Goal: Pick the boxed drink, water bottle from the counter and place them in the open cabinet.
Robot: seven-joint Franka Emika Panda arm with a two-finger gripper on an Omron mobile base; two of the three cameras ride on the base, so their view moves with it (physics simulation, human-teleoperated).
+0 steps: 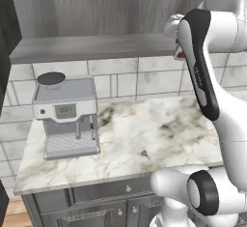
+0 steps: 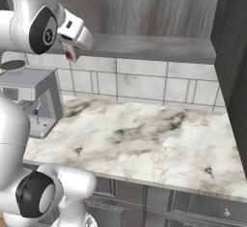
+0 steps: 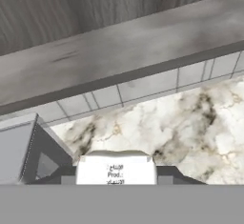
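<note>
Fingers (image 3: 164,174) clamped on the small white boxed drink with red markings (image 3: 116,168), raised near the front edge of the grey wood-grain open cabinet's flat shelf board (image 3: 119,51) — above the white marble tabletop (image 1: 144,139) — placing not yet done, water bottle's whereabouts unclear

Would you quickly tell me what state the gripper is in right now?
Gripper: closed on the boxed drink, held up at the front edge of the open cabinet shelf.
</note>
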